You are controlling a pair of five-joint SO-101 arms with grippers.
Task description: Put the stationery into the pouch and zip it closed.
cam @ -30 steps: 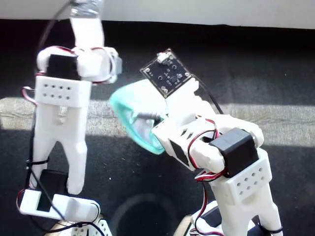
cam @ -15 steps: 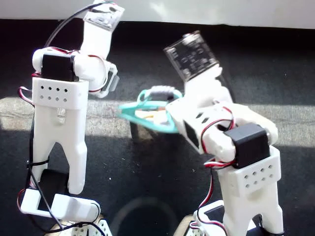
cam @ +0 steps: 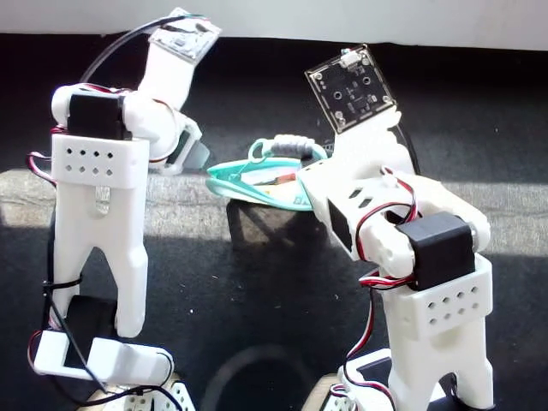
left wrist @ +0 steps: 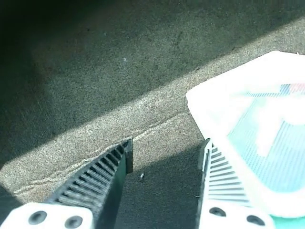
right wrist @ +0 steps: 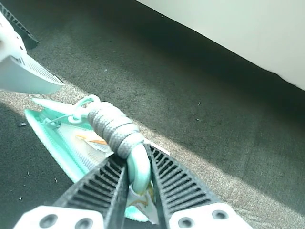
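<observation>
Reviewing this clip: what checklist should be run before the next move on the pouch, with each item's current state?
1. Right gripper clamped on the pouch by its loop: ok.
2. Left gripper open: ok.
3. Pouch end between the left jaws: not ok, it lies beside one of them.
4. All stationery inside: cannot tell; one orange item shows inside.
5. Pouch closed: cannot tell.

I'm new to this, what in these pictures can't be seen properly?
Zip state: in the high view the pouch shows edge-on and the right arm covers one end.
Contents: in the left wrist view sun glare washes the pouch out beside the open left gripper.
Pouch's near end: in the right wrist view the right gripper, shut on its loop, covers it.
</observation>
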